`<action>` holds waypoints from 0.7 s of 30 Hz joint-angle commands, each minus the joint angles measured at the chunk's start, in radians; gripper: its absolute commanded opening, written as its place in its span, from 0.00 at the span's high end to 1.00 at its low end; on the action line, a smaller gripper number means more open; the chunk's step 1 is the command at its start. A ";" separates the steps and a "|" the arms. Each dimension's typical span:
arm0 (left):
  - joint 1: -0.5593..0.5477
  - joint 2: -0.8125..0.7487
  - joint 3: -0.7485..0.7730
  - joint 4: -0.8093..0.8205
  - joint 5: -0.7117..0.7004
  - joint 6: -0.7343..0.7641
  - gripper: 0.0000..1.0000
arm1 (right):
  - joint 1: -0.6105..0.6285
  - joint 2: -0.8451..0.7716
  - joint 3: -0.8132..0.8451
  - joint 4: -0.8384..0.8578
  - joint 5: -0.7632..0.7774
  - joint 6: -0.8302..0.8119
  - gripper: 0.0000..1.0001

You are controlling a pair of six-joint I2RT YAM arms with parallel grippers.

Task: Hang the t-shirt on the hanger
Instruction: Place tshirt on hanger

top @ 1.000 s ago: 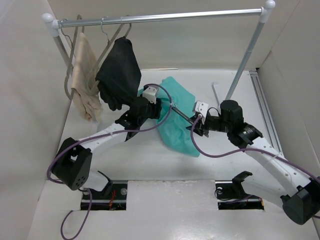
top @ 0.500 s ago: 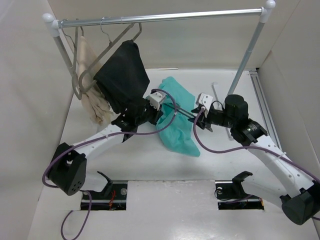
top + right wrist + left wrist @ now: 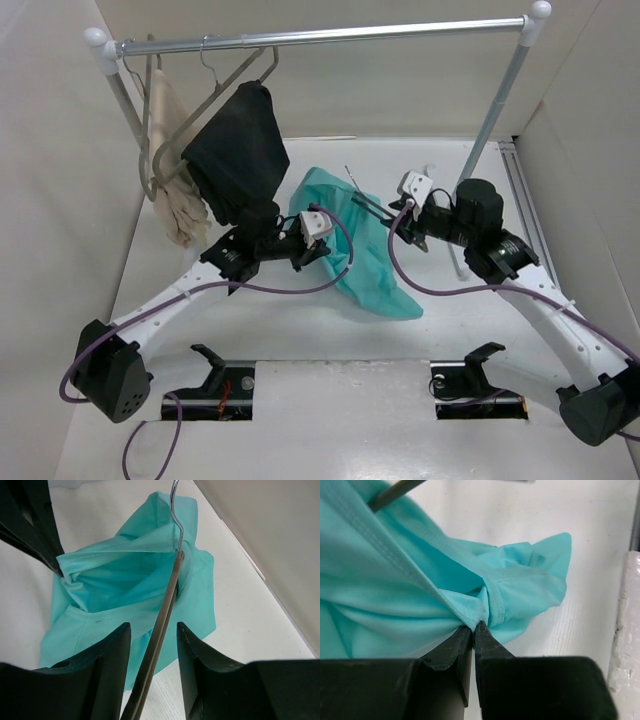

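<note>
Hanging black garment (image 3: 240, 150) sits just behind left end effector (image 3: 472, 626) pinching t-shirt (image 3: 395, 580).

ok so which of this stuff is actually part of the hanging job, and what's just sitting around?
In the job:
- t-shirt
- hanger
- left gripper, shut on the t-shirt's edge
- right gripper, hanger between its fingers

Just there:
- black garment, hung on the rail
- beige garment, hung on the same rail
</note>
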 commanded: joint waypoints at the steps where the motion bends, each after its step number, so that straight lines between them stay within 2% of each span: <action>1: -0.005 -0.052 0.008 -0.037 0.164 0.093 1.00 | -0.010 -0.010 -0.009 0.131 0.025 -0.015 1.00; 4: -0.005 -0.052 -0.001 0.029 0.182 0.063 1.00 | -0.010 -0.010 -0.018 0.143 -0.014 -0.027 1.00; 6: -0.005 -0.052 -0.002 0.042 0.117 0.063 0.66 | -0.010 -0.019 -0.027 0.143 -0.071 -0.039 1.00; 7: -0.005 -0.040 0.011 0.042 0.093 0.063 0.55 | -0.010 -0.019 -0.038 0.143 -0.093 -0.049 1.00; 9: -0.005 -0.030 0.026 0.042 0.015 0.063 0.42 | -0.010 -0.028 -0.057 0.143 -0.149 -0.049 1.00; 12: 0.005 -0.072 0.048 0.051 -0.092 0.124 0.38 | -0.010 -0.050 -0.106 0.143 -0.215 -0.059 1.00; 14: 0.017 -0.122 0.048 0.090 -0.142 0.168 0.32 | -0.010 -0.060 -0.129 0.143 -0.255 -0.070 1.00; 17: 0.028 -0.150 0.048 0.112 -0.156 0.308 0.12 | -0.010 -0.060 -0.152 0.143 -0.338 -0.070 1.00; 18: 0.028 -0.150 0.057 0.112 -0.142 0.340 0.00 | -0.010 -0.060 -0.152 0.143 -0.361 -0.081 1.00; 21: 0.028 -0.083 0.095 0.066 -0.131 0.424 0.00 | -0.010 -0.050 -0.152 0.143 -0.452 -0.092 1.00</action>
